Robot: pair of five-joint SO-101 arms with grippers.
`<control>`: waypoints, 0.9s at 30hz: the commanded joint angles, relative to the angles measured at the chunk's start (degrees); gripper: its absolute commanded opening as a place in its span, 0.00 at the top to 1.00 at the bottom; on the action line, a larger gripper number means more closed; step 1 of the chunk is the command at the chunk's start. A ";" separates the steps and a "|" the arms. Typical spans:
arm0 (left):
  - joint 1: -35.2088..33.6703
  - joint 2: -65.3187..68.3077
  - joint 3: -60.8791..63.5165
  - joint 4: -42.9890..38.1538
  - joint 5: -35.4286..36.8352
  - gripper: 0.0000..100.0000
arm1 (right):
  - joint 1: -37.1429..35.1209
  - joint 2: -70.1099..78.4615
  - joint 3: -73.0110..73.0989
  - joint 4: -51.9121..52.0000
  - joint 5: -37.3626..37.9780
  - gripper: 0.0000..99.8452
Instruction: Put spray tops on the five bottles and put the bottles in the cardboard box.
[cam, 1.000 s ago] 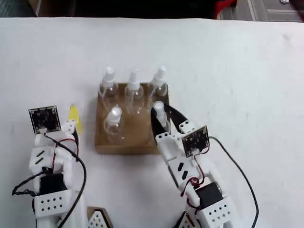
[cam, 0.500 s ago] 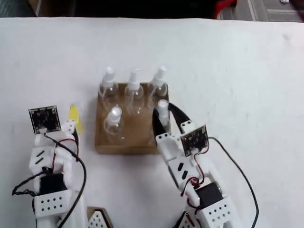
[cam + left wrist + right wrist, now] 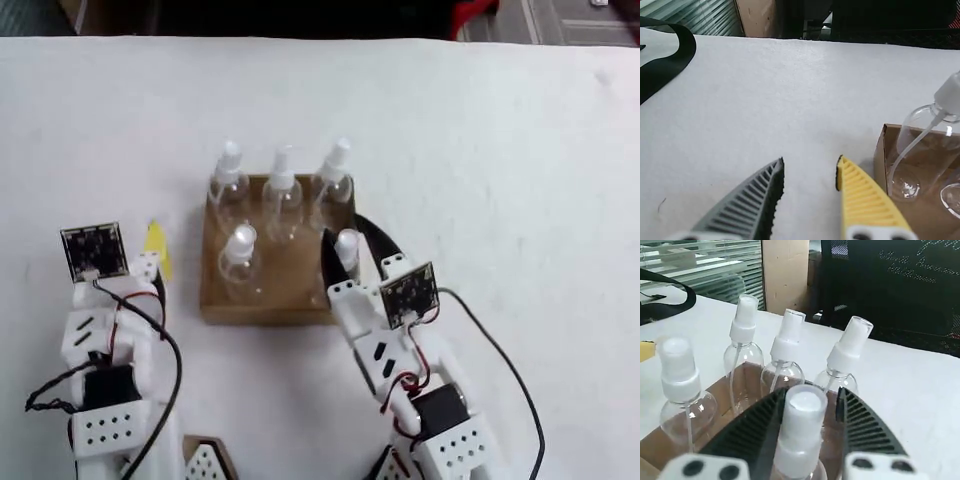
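A shallow cardboard box (image 3: 213, 300) sits mid-table with clear bottles standing in it, all with white spray tops. Three line its far side (image 3: 229, 185) (image 3: 282, 192) (image 3: 335, 180) and one stands front left (image 3: 240, 262). The fifth bottle (image 3: 348, 248) is at the box's front right corner, between the black fingers of my right gripper (image 3: 350, 250), which is open around it. In the right wrist view its spray top (image 3: 802, 422) rises between the fingers, with the other bottles behind. My left gripper (image 3: 810, 175) stands open over bare table, left of the box (image 3: 881, 150).
White cloth covers the table, with free room left, right and beyond the box. A black strap (image 3: 670, 60) lies on the cloth far from the left gripper. Both arm bases stand at the table's near edge.
The right gripper has carried its bottle slightly right and lower, down to the front right corner of the box. The left arm has not moved.
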 commanded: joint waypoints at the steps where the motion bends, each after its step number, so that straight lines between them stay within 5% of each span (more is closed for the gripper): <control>1: 0.40 -0.66 -2.11 -1.49 0.09 0.83 | 0.04 -0.48 -0.79 0.13 0.70 0.87; 12: 0.40 -0.66 -2.11 -1.49 0.09 0.83 | -0.04 -0.48 -4.92 5.85 0.70 0.87; 18: 0.40 -0.66 -2.11 -1.49 0.09 0.83 | -0.04 -0.48 -4.92 5.85 0.26 0.73; 27: 0.40 -0.66 -2.11 -1.49 0.09 0.83 | -0.04 -0.48 -5.01 5.85 0.53 0.74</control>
